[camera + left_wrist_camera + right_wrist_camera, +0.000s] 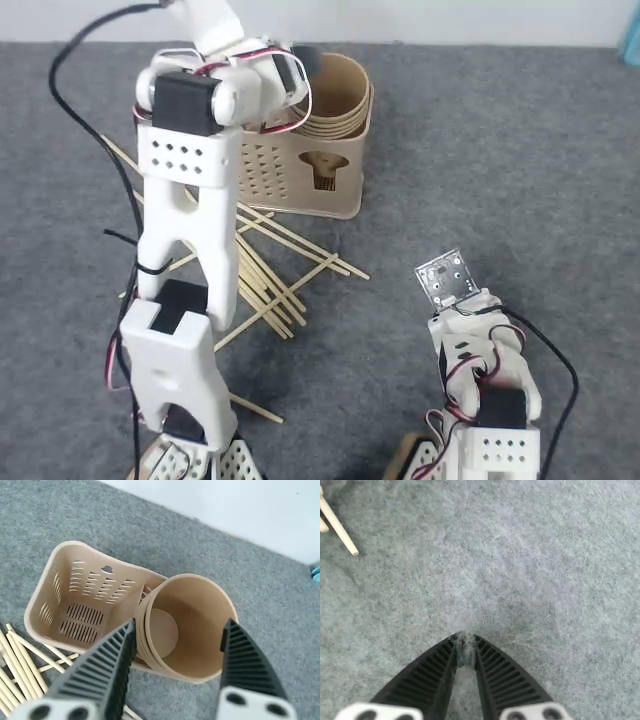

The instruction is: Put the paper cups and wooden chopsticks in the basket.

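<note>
A beige perforated basket [290, 175] stands at the back of the grey carpet. A stack of brown paper cups [335, 95] sits in its right end, and the other end of the basket [55, 587] is bare inside. My left gripper [181, 625] hangs open above the cup stack [190, 645], with nothing between its fingers. Several wooden chopsticks [270, 270] lie fanned on the carpet in front of the basket, beside the left arm, and show as chopsticks [15, 655] in the left wrist view. My right gripper [465, 639] is shut and empty, pointing down at the carpet near the front right.
One chopstick [255, 408] lies apart near the left arm's base. A chopstick end [337, 527] shows off to the side of the right gripper. A black cable [85, 110] runs along the left side. The right arm [485, 370] sits on open carpet.
</note>
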Action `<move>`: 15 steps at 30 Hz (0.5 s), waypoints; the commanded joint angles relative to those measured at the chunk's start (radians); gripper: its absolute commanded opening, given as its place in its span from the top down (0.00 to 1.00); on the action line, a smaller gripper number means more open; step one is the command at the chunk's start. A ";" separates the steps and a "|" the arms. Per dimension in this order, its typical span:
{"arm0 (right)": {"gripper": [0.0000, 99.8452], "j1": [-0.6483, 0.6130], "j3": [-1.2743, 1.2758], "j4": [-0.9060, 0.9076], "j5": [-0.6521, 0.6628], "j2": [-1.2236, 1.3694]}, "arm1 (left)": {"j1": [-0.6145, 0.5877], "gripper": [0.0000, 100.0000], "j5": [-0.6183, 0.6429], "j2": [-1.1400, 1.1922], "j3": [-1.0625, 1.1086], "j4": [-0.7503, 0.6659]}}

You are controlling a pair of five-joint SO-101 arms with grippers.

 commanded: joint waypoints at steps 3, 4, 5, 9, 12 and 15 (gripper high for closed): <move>0.99 0.004 0.018 -0.021 0.020 -0.013 | 0.035 0.87 -0.009 -0.086 -0.038 0.028; 0.99 0.002 0.018 -0.021 0.020 -0.013 | 0.051 0.92 -0.011 -0.089 -0.042 0.028; 0.99 0.002 0.018 -0.021 0.020 -0.013 | 0.064 0.98 -0.012 -0.094 -0.053 0.028; 0.99 0.004 0.018 -0.019 0.020 -0.013 | 0.098 0.99 -0.012 -0.118 -0.056 0.031; 0.99 0.004 0.018 -0.019 0.020 -0.013 | 0.101 0.99 -0.012 -0.129 -0.048 0.034; 0.99 0.004 0.018 -0.021 0.020 -0.013 | 0.104 0.99 -0.060 -0.153 -0.001 0.034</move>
